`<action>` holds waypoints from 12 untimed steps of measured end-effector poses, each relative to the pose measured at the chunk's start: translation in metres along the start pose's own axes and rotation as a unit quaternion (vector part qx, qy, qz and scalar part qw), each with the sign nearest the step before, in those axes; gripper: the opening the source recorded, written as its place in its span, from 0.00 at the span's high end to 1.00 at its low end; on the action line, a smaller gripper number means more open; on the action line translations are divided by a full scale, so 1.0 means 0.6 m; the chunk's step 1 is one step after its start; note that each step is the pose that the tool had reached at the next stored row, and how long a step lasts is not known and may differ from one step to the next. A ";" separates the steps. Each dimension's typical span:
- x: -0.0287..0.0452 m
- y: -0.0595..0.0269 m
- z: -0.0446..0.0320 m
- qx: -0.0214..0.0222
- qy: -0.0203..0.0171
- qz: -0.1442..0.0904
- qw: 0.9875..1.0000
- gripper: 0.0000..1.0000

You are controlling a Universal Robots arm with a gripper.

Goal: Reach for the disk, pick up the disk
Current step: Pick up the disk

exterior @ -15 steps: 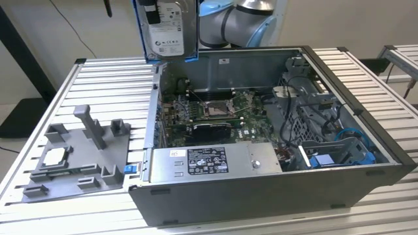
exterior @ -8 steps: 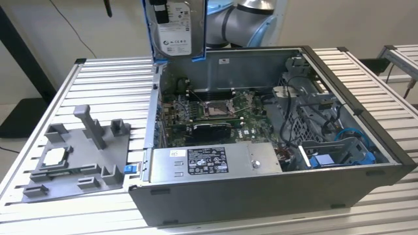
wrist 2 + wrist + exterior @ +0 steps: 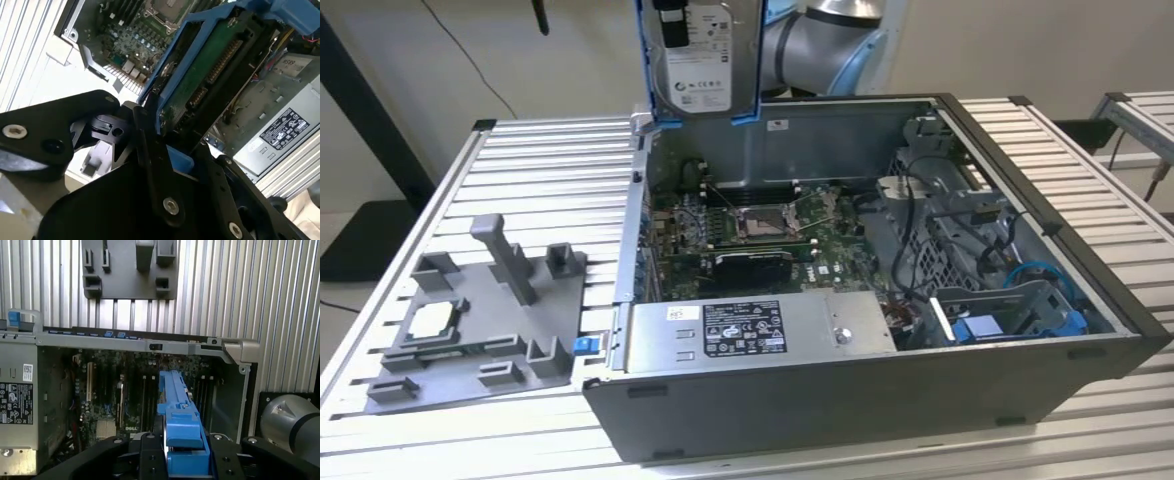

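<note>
— Where is the disk?
— Held upright in the air above the far rim of the open computer case, near that rim's corner on the exterior view's left. There is free room all round it.
— And the gripper?
— In both wrist views its black fingers are clamped on the disk's blue bracket.
— What lies below?
— The motherboard, well beneath. The grey fixture sits apart on the slatted table, towards the table's edge on the exterior view's left.
</note>
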State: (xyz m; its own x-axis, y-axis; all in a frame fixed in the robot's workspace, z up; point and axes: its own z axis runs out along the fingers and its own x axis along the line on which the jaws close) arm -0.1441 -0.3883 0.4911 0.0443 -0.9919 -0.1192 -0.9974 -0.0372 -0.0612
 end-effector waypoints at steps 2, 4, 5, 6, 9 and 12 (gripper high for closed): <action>0.000 -0.008 0.000 0.000 0.000 0.000 1.000 1.00; 0.001 -0.017 0.001 0.000 0.000 0.000 1.000 1.00; 0.001 -0.021 0.001 0.000 0.000 0.000 1.000 1.00; 0.001 -0.024 0.001 0.000 0.000 0.000 1.000 1.00; 0.002 -0.038 0.002 -0.001 0.000 0.000 1.000 1.00; 0.002 -0.051 0.003 -0.001 0.000 0.000 1.000 1.00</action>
State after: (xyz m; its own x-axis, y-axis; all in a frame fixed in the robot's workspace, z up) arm -0.1137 -0.3883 0.4911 0.0440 -0.9919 -0.1192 -0.9975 -0.0371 -0.0594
